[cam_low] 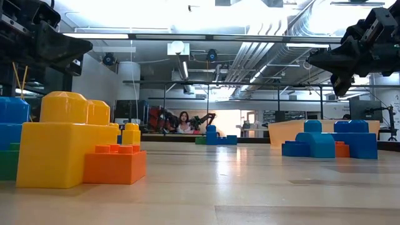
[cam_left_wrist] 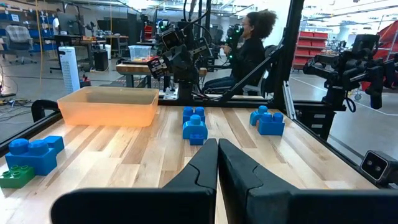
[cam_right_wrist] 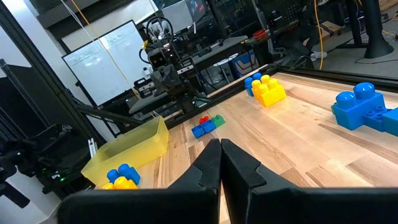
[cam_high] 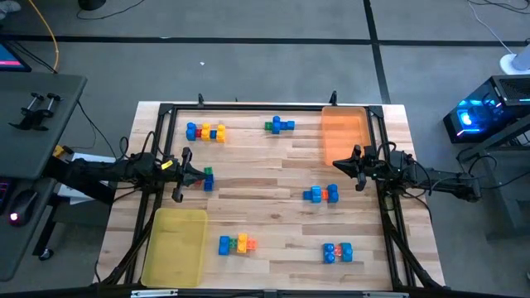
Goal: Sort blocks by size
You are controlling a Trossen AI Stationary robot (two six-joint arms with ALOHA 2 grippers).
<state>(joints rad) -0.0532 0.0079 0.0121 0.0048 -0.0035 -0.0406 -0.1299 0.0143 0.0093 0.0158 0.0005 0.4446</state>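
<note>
Meanwhile blocks (cam_high: 207, 132) lie beyond both jaws

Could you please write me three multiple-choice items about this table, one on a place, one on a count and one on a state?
1. Where does the orange tray sit in the high view?
A. far right corner
B. near left corner
C. table centre

2. How many trays are on the table?
A. one
B. two
C. four

3. How do the left gripper and right gripper stand?
A. both shut, holding nothing
B. both wide open
C. each shut on a block

Answers: 1 A, it lies at the far edge by the right gripper. 2 B, only the orange tray and the yellow tray show. 3 A, both wrist views show the fingers together, nothing between them.
</note>
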